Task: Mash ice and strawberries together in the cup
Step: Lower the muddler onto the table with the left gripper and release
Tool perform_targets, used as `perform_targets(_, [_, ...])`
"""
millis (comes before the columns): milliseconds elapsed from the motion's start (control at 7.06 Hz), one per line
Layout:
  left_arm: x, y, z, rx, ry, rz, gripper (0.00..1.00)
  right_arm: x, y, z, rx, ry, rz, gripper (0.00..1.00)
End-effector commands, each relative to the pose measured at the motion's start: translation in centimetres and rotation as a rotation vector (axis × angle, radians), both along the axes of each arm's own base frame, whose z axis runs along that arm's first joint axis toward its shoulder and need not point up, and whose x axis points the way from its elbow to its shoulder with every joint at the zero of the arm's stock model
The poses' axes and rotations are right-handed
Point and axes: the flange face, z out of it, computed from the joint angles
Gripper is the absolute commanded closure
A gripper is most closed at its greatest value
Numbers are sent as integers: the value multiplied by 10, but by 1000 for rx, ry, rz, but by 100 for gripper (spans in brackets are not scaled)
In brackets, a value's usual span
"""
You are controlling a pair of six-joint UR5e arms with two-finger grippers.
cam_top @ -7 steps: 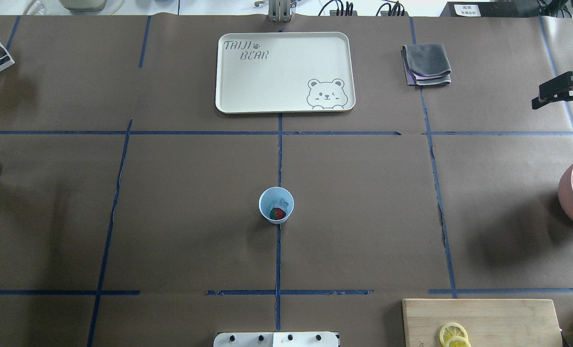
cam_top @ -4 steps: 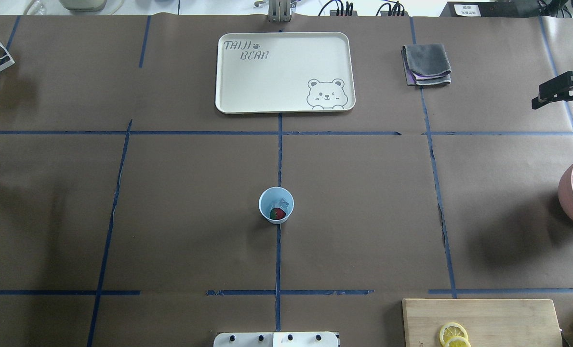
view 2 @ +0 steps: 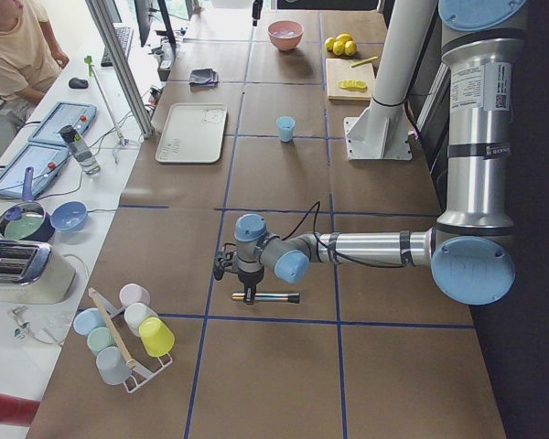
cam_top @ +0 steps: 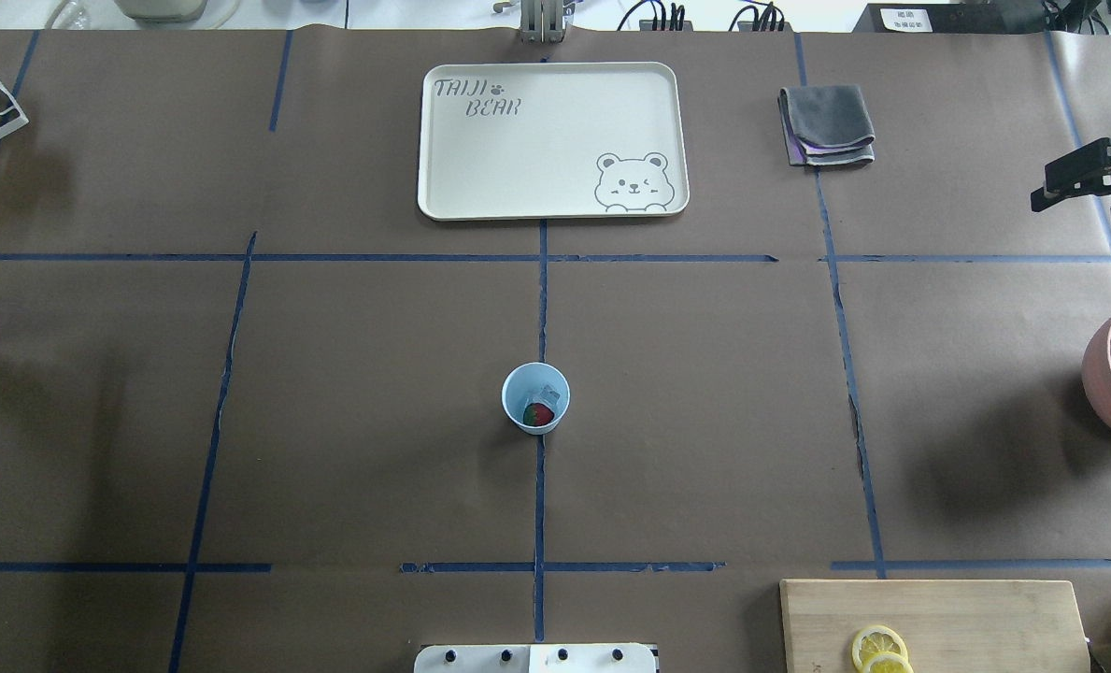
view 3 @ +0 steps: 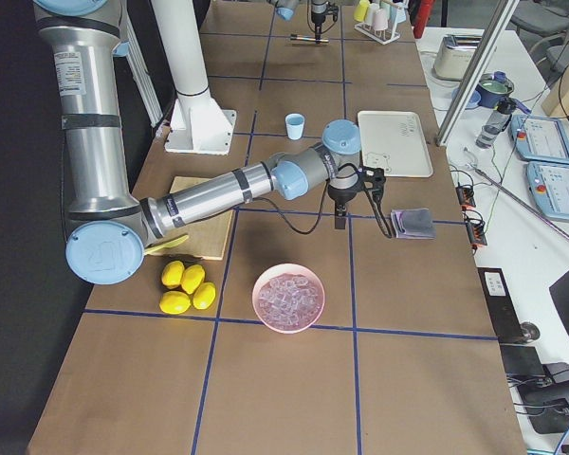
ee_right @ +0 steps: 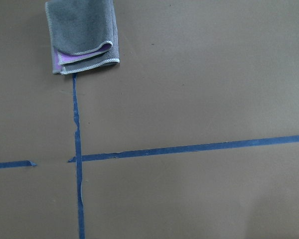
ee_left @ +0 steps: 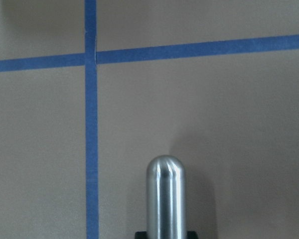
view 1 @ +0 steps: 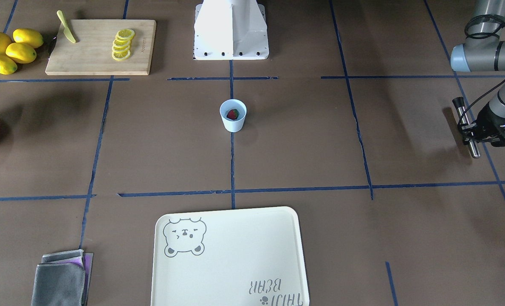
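At the table's left end, the left gripper (view 1: 469,132) is seen clamped on a metal rod (ee_left: 165,194). The rod is held level over the brown paper. Its long axis runs from the robot's side toward the operators' side, and the rounded bright tip is turned away from the robot.

At the middle of the table, on a blue tape line, the cup (cam_top: 510,391) is stood upright with its mouth upward, well apart from both grippers. Inside it, 1 strawberry (cam_top: 540,417) is lodged against the wall nearer the robot, with its green patch turned leftward. The ice (cam_top: 548,392) is made out only faintly, just beyond the strawberry.

Farther off, a cream tray (cam_top: 536,159) is laid, with a folded grey cloth (cam_top: 826,112) to its right.

At the right edge, the right gripper (cam_top: 1083,201) is held over the table with its 2 fingers apart and nothing between them. A pink bowl (cam_top: 1099,369) of clear cubes is set nearer the robot.
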Motion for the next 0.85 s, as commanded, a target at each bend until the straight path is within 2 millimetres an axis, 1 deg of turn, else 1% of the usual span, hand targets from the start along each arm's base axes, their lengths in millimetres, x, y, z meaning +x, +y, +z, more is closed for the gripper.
perform_targets(0, [0,-1,0,0,1,-2,33,0,0,-1,2,-1,0,1])
perform_targets(142, [0,-1,0,2,1,0,32,0,0,-2,5,-2,0,1])
perform_targets(283, [1,-2,-2,4,4,1,26,0,1,-4,6,-2,0,1])
perform_targets(425, [1,-2,-7,11,9,0,7,0,0,-5,9,-4,-1,1])
perform_targets(567, [-3,0,-28,33,33,-2,0,8,-2,-5,5,-9,10,1])
perform_targets(709, [-7,-2,-55,40,104,6,0,32,-4,-1,22,-1,27,1])
